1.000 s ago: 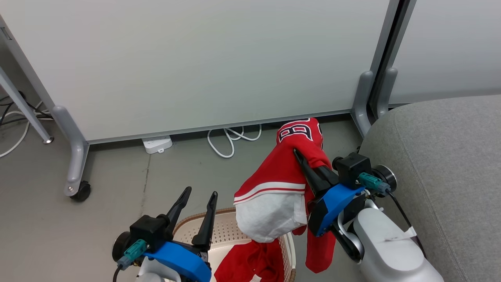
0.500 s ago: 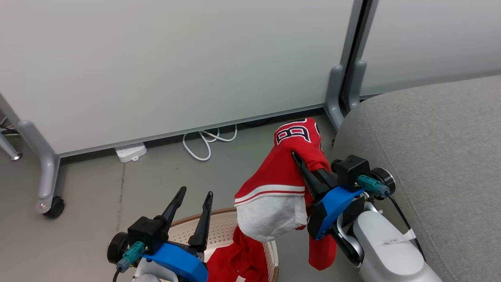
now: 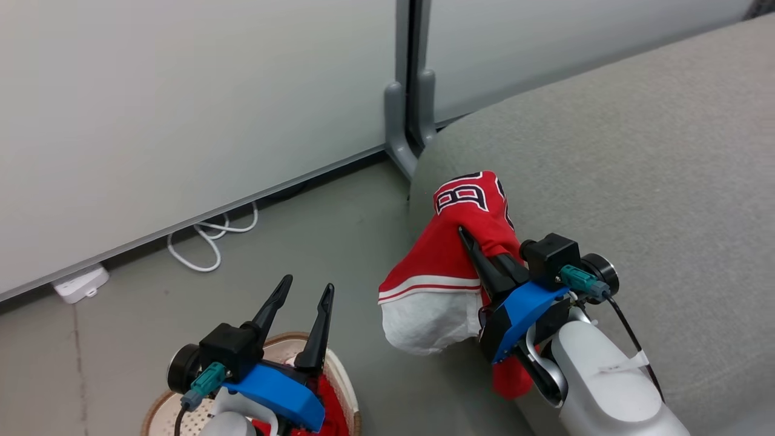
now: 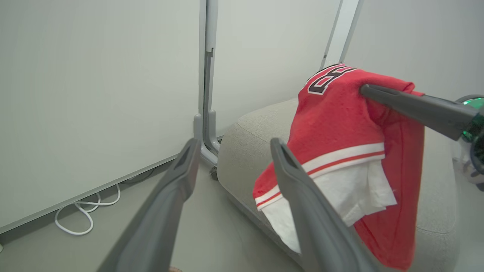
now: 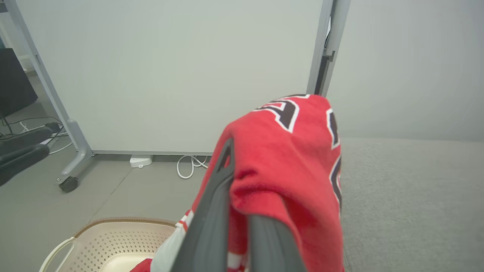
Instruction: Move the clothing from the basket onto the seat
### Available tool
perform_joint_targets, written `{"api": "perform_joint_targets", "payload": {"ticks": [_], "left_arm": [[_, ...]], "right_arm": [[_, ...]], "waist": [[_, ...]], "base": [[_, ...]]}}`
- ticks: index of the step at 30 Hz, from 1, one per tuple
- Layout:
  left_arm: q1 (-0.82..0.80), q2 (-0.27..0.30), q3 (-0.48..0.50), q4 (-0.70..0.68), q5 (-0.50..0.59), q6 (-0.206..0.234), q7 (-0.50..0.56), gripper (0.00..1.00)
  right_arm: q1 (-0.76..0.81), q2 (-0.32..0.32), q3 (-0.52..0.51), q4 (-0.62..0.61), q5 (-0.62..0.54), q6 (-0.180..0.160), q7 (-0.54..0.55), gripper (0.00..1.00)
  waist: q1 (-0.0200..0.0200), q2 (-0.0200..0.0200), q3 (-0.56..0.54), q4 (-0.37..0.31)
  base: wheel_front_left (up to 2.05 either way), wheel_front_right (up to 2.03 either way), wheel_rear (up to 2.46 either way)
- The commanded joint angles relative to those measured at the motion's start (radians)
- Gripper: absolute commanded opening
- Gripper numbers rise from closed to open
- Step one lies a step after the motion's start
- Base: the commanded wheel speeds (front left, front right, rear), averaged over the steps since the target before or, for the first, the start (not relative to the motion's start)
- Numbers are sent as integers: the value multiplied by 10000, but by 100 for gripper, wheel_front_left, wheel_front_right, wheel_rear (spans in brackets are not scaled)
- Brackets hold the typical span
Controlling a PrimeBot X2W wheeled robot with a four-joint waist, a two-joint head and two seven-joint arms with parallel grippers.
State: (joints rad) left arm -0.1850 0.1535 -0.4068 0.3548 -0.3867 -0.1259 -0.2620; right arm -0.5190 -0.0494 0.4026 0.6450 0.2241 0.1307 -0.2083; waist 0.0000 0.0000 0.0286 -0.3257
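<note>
**Operator:** What do the right fingers have?

**Spotter:** Your right gripper [image 3: 465, 237] has its two fingers pressed together on a fold of the red jersey [image 3: 445, 266], just below the numbered end. The cloth drapes over the fingertips and hangs straight down. Its long axis runs top to bottom, with the striped hem and white lining lowest.

**Operator:** Which way is the seat from there?

**Spotter:** Ahead of you and to your right. The grey seat [image 3: 636, 157] starts right at that gripper. The jersey hangs roughly over its rounded left edge, with bare floor [image 3: 339, 242] on the other side. I can't tell whether the hanging end brushes the side of the cushion. My judgement is that you should carry it right and forward, over the flat top, before you let go. Released here, the tail could slide off the edge.

**Operator:** And the left arm?

**Spotter:** Your left gripper [image 3: 307, 284] has its fingers spread wide with nothing between them, and it sits above the basket [image 3: 162, 404]. Another red garment [image 3: 332, 396] lies in the basket beneath it. That arm is nearer to the piece in the basket, and your right arm is nearer to the seat.
</note>
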Motion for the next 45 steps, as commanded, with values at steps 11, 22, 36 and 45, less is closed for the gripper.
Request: {"api": "perform_joint_targets", "payload": {"ticks": [11,22,36,45], "left_arm": [[-413,71,-137,-3,41,-70,-44,100],[-668,144,-255,84,51,-71,-44,100],[-2431,713,-974,-230,268,-71,-44,100],[-3724,1512,-1110,-1425,563,-72,-38,100]], "right_arm": [[199,-13,-296,-140,50,3,-138,0],[-201,-13,-359,-253,250,3,-23,0],[-4328,-1193,-3613,85,229,1,634,0],[-6105,-2627,-5841,-62,-179,3,674,0]], "waist": [[0,0,461,-1556],[0,0,774,-1534],[0,0,3534,-223],[0,0,6263,318]], "base": [[0,0,0],[0,0,0],[0,0,0],[0,0,0]]}}
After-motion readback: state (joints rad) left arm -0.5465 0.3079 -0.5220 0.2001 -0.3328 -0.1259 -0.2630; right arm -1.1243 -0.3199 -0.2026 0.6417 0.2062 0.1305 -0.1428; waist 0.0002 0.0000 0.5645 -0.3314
